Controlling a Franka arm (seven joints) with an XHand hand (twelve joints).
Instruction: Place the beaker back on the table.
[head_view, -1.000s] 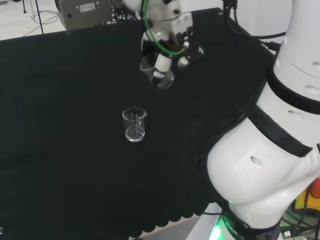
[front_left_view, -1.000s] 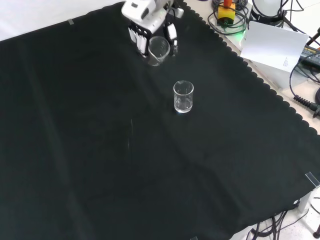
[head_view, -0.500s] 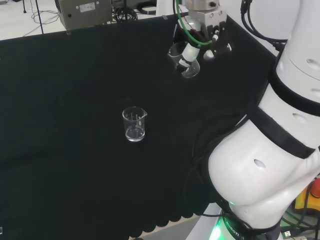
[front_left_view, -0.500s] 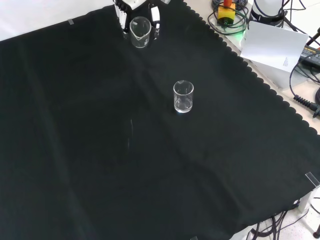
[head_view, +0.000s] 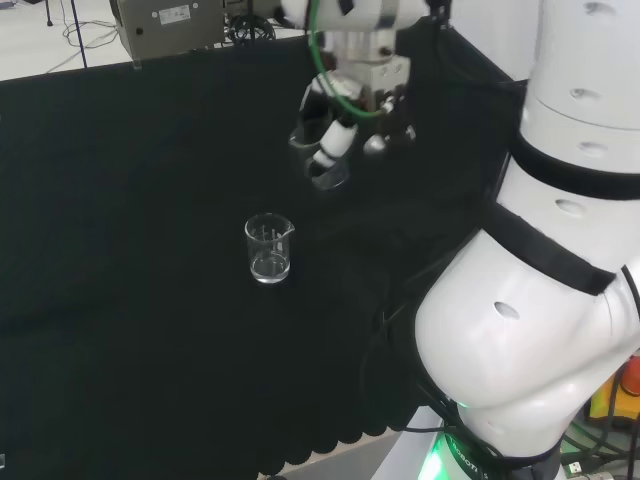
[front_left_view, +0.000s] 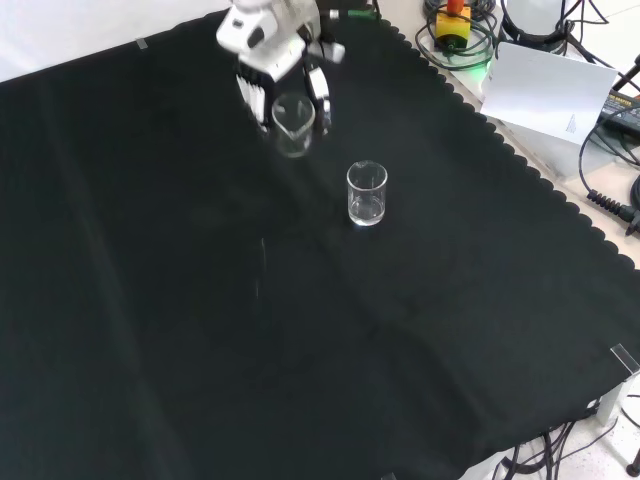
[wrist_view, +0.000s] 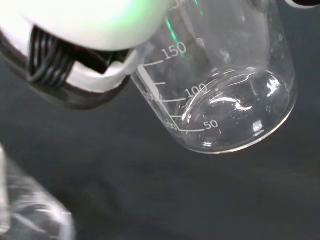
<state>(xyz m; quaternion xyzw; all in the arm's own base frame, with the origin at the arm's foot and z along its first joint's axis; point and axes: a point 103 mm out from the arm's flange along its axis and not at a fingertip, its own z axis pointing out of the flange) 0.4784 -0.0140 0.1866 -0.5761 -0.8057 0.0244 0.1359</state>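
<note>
Nearest, a second clear glass beaker (front_left_view: 367, 194) stands upright on the black cloth (front_left_view: 300, 350). Beyond it, the black and white hand (front_left_view: 270, 60) grips a tilted, empty-looking clear graduated glass beaker (front_left_view: 294, 122) above the cloth, its rim showing between the fingers (head_view: 333, 142).

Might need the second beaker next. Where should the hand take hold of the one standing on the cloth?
Grip the standing beaker round its straight side wall, coming in level from the side. It stands upright, open-mouthed, with bare cloth all round; avoid the spout at its rim.
</note>
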